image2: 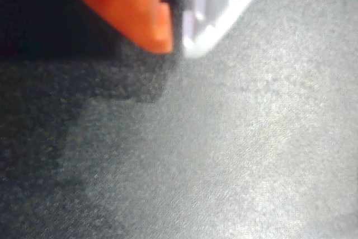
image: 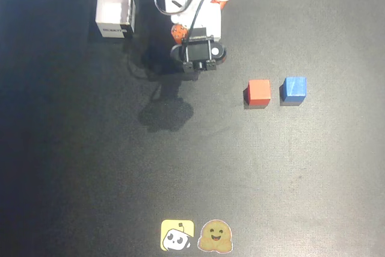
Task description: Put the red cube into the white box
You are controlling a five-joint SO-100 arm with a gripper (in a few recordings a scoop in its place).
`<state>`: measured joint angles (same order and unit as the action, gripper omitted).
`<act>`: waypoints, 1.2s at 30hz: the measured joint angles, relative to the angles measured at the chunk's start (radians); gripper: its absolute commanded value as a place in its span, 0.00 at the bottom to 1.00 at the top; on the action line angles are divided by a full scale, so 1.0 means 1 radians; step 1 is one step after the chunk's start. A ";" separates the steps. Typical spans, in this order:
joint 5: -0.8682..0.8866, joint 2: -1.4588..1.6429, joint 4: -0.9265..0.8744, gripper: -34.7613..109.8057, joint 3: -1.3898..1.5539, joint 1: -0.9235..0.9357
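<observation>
Arm folded up near the top edge of the dark table [image: 72, 167] in the overhead view, wrist camera housing facing up, throwing a shadow on the mat. Gripper [image2: 178, 40] clenched in the wrist view: orange finger [image2: 134, 9] and white finger [image2: 224, 4] tips nearly touching, nothing between them. One red cube [image: 259, 92] (right of the arm), one blue cube [image: 295, 89] just beside it, apart. One white box [image: 114, 10] top left. Two stickers [image: 196, 235] at the bottom edge.

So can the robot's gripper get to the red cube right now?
Probably yes. The red cube sits in the open on the black table, with bare surface between it and the gripper. The blue cube stands apart on its far side.
</observation>
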<state>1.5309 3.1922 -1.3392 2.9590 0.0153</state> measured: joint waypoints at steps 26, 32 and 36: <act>0.000 0.000 0.081 0.24 0.000 0.009; -0.025 0.000 0.054 0.24 -0.052 0.015; -0.058 -0.077 0.044 0.24 -0.144 0.015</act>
<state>1.4726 3.1155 -1.2947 2.8149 0.0307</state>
